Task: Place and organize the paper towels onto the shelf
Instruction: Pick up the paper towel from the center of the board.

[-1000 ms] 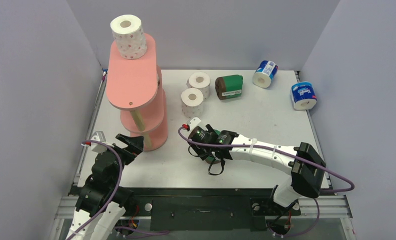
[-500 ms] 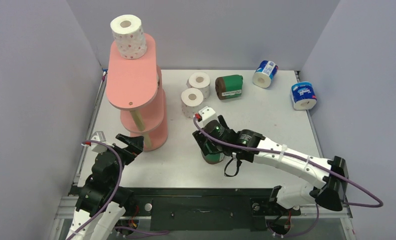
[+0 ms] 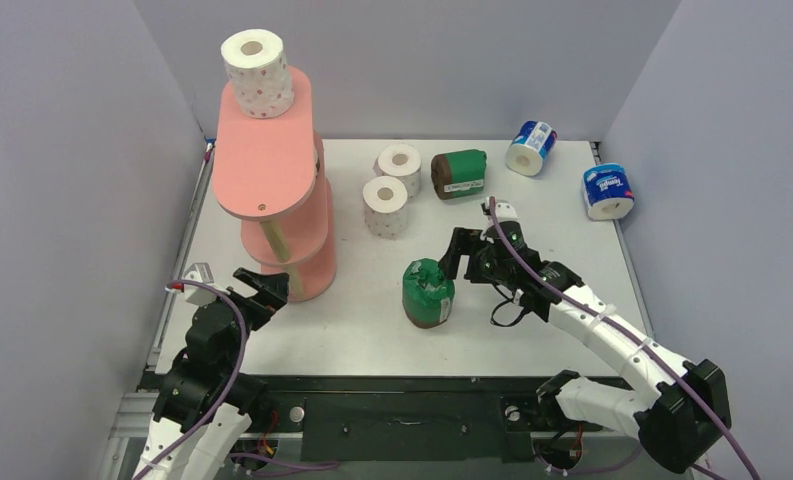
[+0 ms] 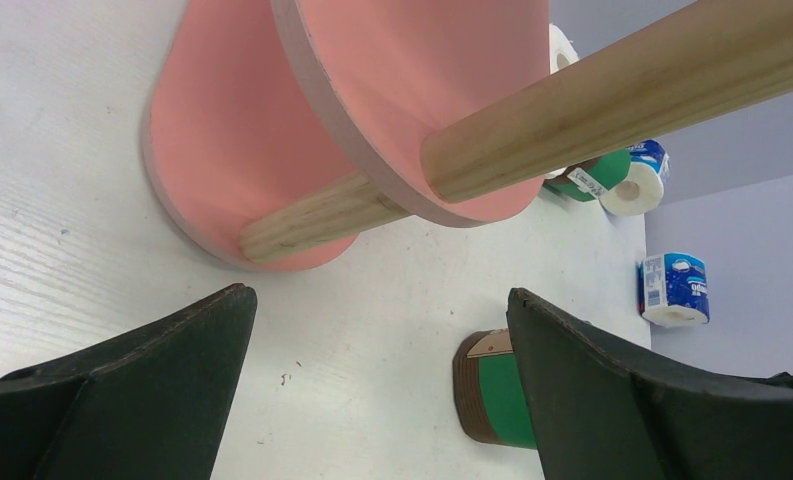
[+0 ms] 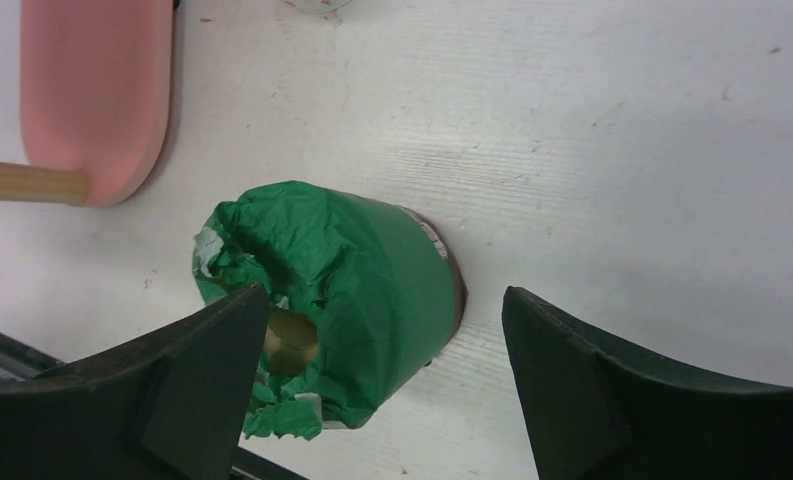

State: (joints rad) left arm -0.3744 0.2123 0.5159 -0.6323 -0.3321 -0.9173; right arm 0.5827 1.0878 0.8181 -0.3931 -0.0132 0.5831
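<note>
Right gripper (image 3: 462,264) has let go and backed off the upright green-wrapped roll (image 3: 428,293), jaws wide.

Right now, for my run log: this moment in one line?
right fingers open, not touching upright green roll | left fingers open near shelf base | one dotted roll on top tier

Robot lab test cell, tabletop rig.
Plain grey panel walls (image 3: 72,150) box in a white table (image 3: 362,320) on 3 sides. 2 white robot arms (image 3: 612,335) w/ purple cables (image 3: 240,322) sit bolted to an alu. frame (image 3: 130,405) at the near edge. Paper towels (image 3: 457,173) lie loose on the table nr a pink shelf (image 3: 267,160). Cams on both wrists + 1 overhead.
</note>
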